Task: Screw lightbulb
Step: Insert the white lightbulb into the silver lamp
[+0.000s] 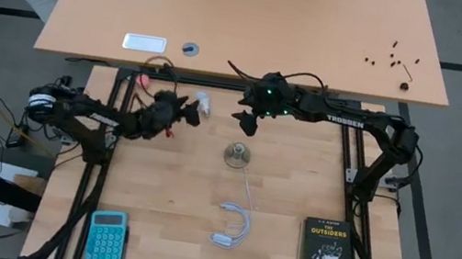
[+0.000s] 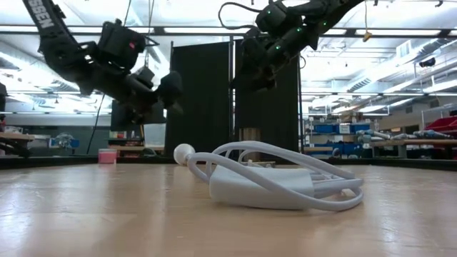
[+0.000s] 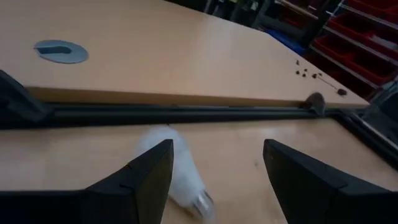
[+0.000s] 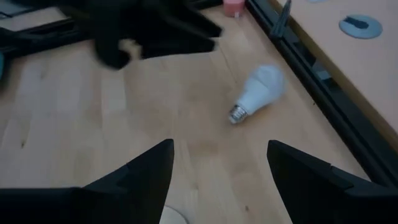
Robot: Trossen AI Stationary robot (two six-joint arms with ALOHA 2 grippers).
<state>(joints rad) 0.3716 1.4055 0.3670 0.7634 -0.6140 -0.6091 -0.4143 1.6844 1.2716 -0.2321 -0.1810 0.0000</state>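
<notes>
The white lightbulb (image 1: 204, 102) lies on its side on the table near the far edge, its grey screw base (image 4: 237, 114) toward the table's middle. It also shows in the left wrist view (image 3: 180, 174) and low view (image 2: 183, 152). My left gripper (image 1: 189, 114) hangs open just left of the bulb and touches nothing. My right gripper (image 1: 246, 121) hangs open to the bulb's right, above the table. The round metallic socket (image 1: 238, 155) stands at the table's middle, with its white cord (image 1: 237, 219) running toward the near edge.
A black book (image 1: 326, 252) lies at the near right, a blue calculator (image 1: 106, 235) at the near left. A second tabletop (image 1: 248, 21) lies beyond a black rail at the far edge. The coiled cord and plug (image 2: 275, 187) lie near the front.
</notes>
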